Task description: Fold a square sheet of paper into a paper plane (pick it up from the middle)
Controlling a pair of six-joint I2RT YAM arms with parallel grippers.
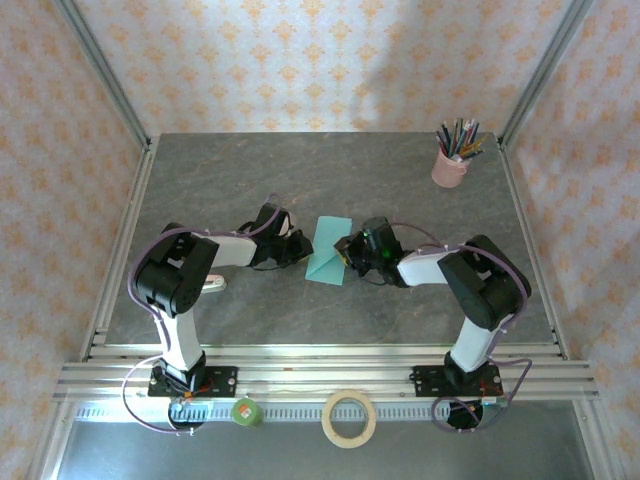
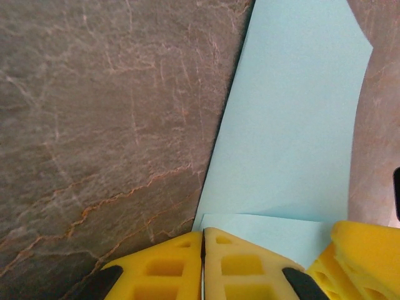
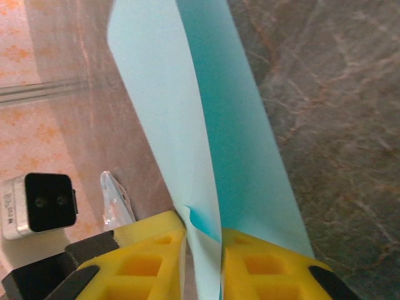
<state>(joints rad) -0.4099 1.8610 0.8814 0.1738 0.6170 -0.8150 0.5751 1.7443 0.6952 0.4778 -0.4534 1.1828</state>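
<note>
Turquoise square sheet of paper (image 1: 328, 252), folded, lies mid-table between both pincers. The right gripper (image 3: 203, 240) is closing on its raised fold. The left gripper (image 2: 203, 244) is pinched tight on its corner. The stone table (image 1: 300, 180) is bare around it.

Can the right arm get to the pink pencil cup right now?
Probably not yet. The table between the right gripper and the pencil cup is bare, but the gripper is still closing on the paper, which the left gripper also pinches. It would have to back off first.
</note>
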